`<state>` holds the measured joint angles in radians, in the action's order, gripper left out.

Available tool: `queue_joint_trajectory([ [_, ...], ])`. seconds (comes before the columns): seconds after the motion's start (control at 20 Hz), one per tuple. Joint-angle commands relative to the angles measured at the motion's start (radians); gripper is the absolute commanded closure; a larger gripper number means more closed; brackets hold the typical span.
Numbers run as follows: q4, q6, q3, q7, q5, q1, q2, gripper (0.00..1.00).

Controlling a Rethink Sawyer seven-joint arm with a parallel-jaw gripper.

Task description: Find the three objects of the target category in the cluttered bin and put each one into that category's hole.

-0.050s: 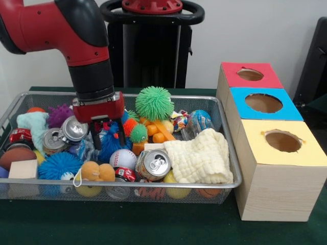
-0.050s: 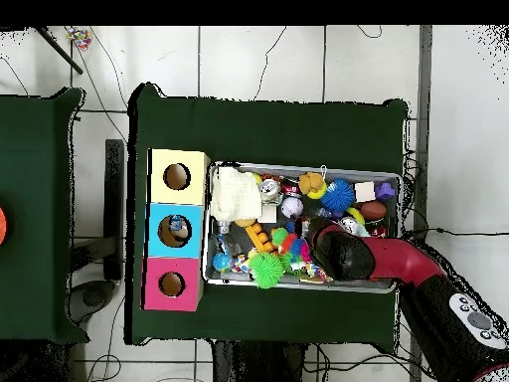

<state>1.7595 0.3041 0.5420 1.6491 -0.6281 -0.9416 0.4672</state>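
The fingers (image 1: 95, 138) are being held apart, one on each side of a blue fuzzy toy (image 1: 111, 149). Whether the toy is being pressed by them cannot be told. The gripper (image 1: 108, 139) is being held upright over the middle of the wire bin (image 1: 179, 187), under the red and black arm (image 1: 76, 35).

Seen from the front, two crushed silver cans (image 1: 64, 135) are lying at 9 o'clock from the gripper, just beside it. A baseball (image 1: 122, 158) is resting at 5 o'clock, and a third silver can (image 1: 153, 163) is lying at 4 o'clock with its top turned toward the camera. A green spiky ball (image 1: 154, 102) is sitting at 1 o'clock, on top of the clutter. A cream cloth (image 1: 200, 159) is bunched at 4 o'clock, against the bin's end wall.

Outside the bin, at 3 o'clock, three boxes are lined up, each with a hole in its top: the yellow box (image 1: 306, 153), the blue box (image 1: 240, 99), the red box (image 1: 230, 71). From overhead, something small is being shown in the blue box's hole (image 2: 179, 227); what it is cannot be told.
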Motion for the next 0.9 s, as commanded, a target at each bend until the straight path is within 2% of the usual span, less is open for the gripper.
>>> queue_joint_trajectory([
  [0.05,-0.061,0.12,0.055,-0.112,-0.001,-0.056,0.001,0.0],
  [0.6,-0.092,0.218,0.109,-0.19,0.004,-0.108,0.005,0.0],
  [0.9,-0.103,0.22,0.116,-0.181,-0.016,-0.11,0.004,0.0],
])
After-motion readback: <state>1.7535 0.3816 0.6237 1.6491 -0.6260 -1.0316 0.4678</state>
